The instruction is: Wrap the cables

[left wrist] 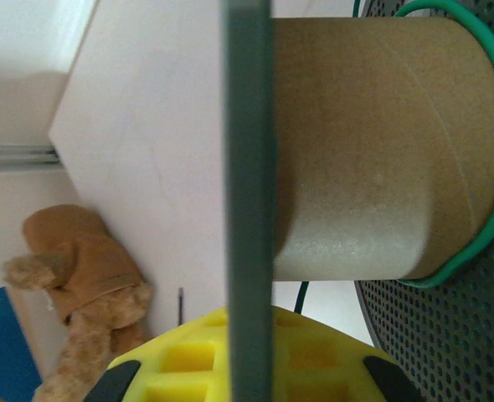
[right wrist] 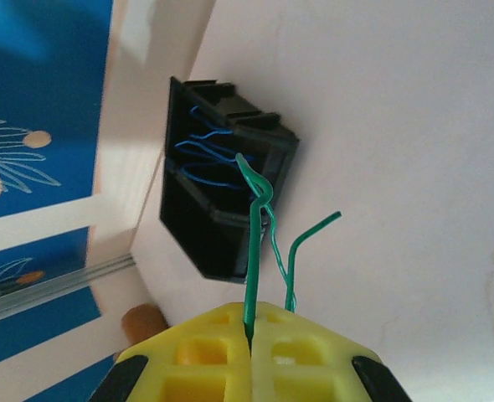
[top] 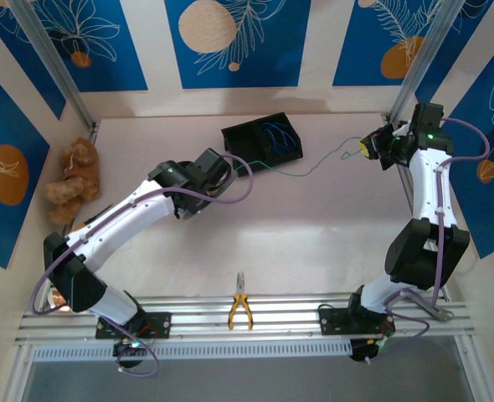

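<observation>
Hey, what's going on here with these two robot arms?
They look to be wrapping a green cable onto a spool. The left fingers clamp the spool's flange, and a loop of green cable already sits around its cardboard core. The right fingers are shut on the green cable, holding it out over the table. Blue cables lie in the black tray.

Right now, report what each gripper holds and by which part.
Left gripper: shut on the spool, pinching its thin dark flange edge-on. Right gripper: shut on the green cable, pinched near its loose end.
</observation>
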